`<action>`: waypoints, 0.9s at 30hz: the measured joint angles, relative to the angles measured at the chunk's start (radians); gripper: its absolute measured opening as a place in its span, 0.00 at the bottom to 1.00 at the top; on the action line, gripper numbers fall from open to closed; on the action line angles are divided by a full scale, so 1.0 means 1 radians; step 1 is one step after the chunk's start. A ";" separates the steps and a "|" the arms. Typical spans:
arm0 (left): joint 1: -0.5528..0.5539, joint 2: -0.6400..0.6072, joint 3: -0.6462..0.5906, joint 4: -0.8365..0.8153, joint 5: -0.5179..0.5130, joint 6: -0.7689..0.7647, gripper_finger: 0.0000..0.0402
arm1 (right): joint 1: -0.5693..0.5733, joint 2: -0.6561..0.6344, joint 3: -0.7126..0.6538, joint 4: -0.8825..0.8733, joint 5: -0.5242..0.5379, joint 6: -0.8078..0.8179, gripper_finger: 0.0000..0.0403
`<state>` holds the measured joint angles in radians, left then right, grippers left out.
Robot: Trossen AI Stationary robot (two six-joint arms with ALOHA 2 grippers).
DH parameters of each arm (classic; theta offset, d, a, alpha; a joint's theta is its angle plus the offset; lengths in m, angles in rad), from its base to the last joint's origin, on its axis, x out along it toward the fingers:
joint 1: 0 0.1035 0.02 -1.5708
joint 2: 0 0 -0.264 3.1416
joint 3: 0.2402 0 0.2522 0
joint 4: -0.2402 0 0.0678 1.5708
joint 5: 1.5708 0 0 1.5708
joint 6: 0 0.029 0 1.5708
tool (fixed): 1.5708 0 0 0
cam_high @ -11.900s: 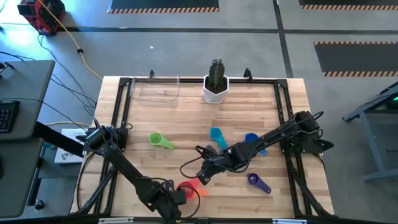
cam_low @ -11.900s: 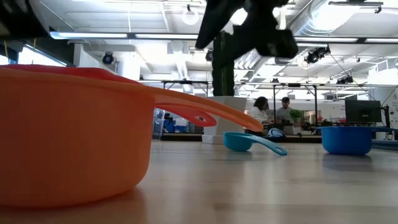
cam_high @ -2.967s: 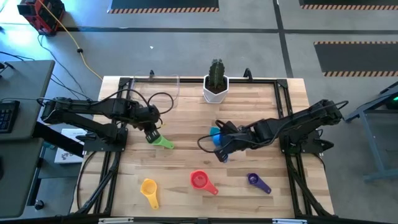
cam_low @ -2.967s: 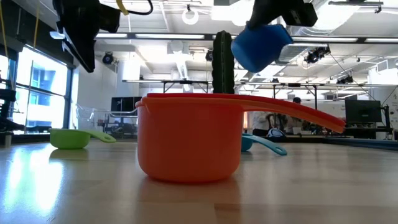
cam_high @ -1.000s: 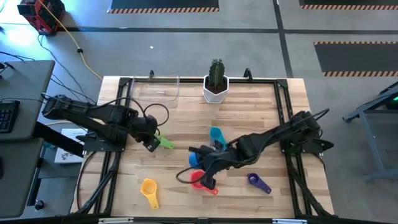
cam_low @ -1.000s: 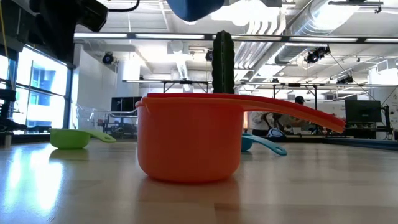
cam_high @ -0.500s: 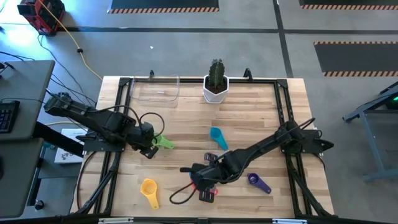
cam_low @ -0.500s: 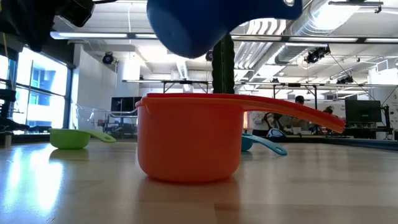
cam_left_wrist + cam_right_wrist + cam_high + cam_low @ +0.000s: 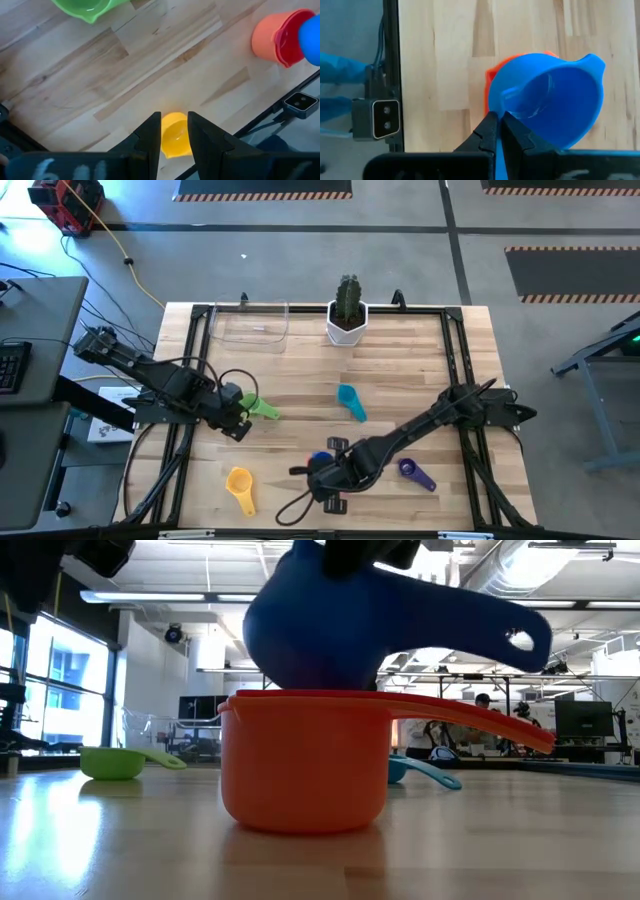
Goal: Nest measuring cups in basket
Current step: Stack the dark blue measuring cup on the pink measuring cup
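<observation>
My right gripper [image 9: 499, 120] is shut on the blue measuring cup [image 9: 340, 630], right over an orange cup [image 9: 305, 760] near the table's front edge. A red cup [image 9: 292, 32] sits nested in the orange one. My left gripper [image 9: 174, 132] hangs open above the table's left side and holds nothing. It is between the green cup [image 9: 258, 408] and the yellow cup [image 9: 240, 485], both resting on the wood. The teal cup [image 9: 350, 402] and the purple cup [image 9: 415, 472] also lie loose. The clear basket [image 9: 250, 328] stands at the far left. My right gripper pinches the blue cup's handle next to the bowl, one finger on each side of the handle. The fingers slant down from the table's right. The cup hangs tilted with its handle [image 9: 500, 635] held near the bowl and its underside at the orange cup's mouth. Whether they touch, I cannot tell.
A white pot with a cactus [image 9: 347, 315] stands at the far edge, right of the basket. A black frame [image 9: 190, 380] runs around the tabletop. A small camera [image 9: 375, 120] sits just off the near edge. Bare wood lies between the cups and the basket.
My right gripper has come down and toward the table's near left with the blue cup. The cup has sunk from well above the orange cup to its mouth, and its handle now shows in the low view. My left gripper has drifted toward the near edge, still open.
</observation>
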<state>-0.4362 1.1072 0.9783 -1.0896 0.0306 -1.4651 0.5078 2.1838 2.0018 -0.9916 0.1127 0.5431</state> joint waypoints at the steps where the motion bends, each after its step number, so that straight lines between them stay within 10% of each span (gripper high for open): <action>1: -0.003 0.000 0.000 0.000 -0.003 0.000 0.21 | 0.000 0.002 0.000 0.004 0.001 0.005 0.00; 27: -0.005 0.000 0.000 0.048 -0.009 0.001 0.21 | 0.004 0.035 -0.001 -0.006 -0.003 0.029 0.00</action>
<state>-0.4412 1.1072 0.9783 -1.0412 0.0216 -1.4639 0.5114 2.2192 2.0010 -0.9977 0.1097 0.5716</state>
